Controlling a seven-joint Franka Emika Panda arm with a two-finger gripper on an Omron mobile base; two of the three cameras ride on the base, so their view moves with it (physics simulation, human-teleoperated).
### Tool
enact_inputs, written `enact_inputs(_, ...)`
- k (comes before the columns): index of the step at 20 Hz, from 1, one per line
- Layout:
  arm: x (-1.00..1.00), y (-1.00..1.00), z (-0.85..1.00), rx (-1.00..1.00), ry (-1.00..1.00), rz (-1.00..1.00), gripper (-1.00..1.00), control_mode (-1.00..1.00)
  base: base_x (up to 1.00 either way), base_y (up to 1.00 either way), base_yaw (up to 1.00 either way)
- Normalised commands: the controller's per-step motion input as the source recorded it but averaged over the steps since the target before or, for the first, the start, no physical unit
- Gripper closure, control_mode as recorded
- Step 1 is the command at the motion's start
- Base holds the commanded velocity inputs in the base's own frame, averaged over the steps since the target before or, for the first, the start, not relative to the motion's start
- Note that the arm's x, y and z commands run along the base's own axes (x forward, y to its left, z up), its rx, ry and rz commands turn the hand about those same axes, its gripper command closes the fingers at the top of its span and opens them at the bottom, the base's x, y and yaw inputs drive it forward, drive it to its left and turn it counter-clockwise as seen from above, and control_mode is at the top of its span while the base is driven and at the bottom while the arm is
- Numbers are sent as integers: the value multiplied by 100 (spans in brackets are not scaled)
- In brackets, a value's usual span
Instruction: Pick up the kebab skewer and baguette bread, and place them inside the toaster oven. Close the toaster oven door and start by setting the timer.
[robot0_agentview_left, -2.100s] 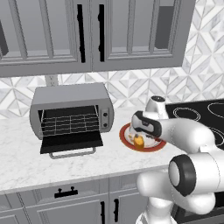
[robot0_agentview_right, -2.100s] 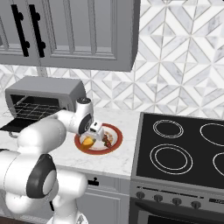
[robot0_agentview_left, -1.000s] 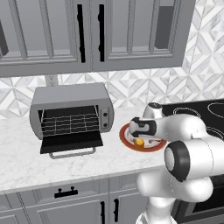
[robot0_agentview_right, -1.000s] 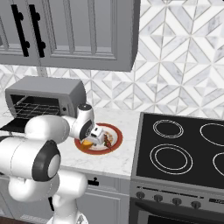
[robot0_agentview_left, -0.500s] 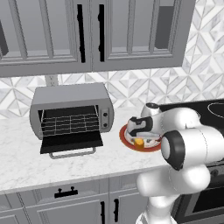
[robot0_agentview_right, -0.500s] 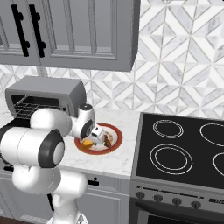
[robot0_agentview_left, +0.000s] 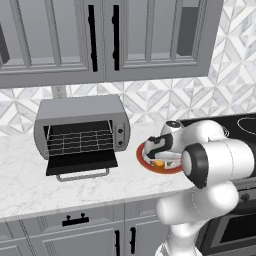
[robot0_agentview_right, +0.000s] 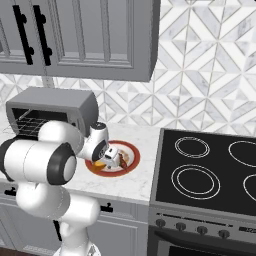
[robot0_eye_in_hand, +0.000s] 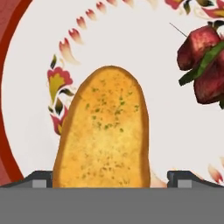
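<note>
Golden, herb-flecked oval baguette bread (robot0_eye_in_hand: 105, 131) lies on the glossy flowered plate (robot0_eye_in_hand: 30, 78), squarely between the wide-spread claw (robot0_eye_in_hand: 111, 178) tips; the chunky kebab skewer (robot0_eye_in_hand: 203, 65) sits beyond, right.

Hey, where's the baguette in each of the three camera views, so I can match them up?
Left base view: the baguette peeks out orange under the robot's hand, on the near part of the plate.
Right base view: a small orange patch at the plate's left, beside the hand.
Hand view: large, bottom centre, between the gripper tips.
Shared landmark: the red-rimmed plate.
</note>
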Motion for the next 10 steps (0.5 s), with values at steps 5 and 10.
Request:
enact_inputs(5, 3, 12, -6, 0, 0, 0, 100, -100, 0, 0, 0)
enact_inputs(10, 14, 12, -10, 0, 1, 0, 100, -100, 0, 0, 0)
